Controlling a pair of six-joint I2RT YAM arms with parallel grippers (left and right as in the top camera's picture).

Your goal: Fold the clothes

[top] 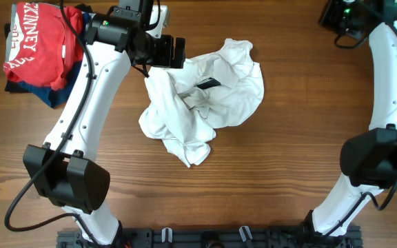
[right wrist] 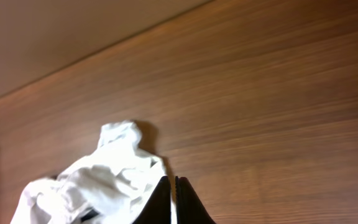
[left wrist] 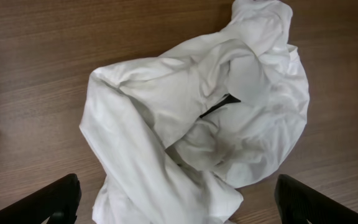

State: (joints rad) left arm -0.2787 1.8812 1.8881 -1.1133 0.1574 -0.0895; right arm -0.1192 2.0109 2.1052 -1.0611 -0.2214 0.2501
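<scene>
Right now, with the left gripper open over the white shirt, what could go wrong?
1. The white T-shirt is a bunched heap; the open left gripper could pinch several layers instead of one edge.
2. The left arm passes close beside the red T-shirt; a wide sweep might drag it.

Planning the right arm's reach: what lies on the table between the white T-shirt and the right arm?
Nothing: the overhead view shows only bare wooden table between the white T-shirt and the right arm.
</scene>
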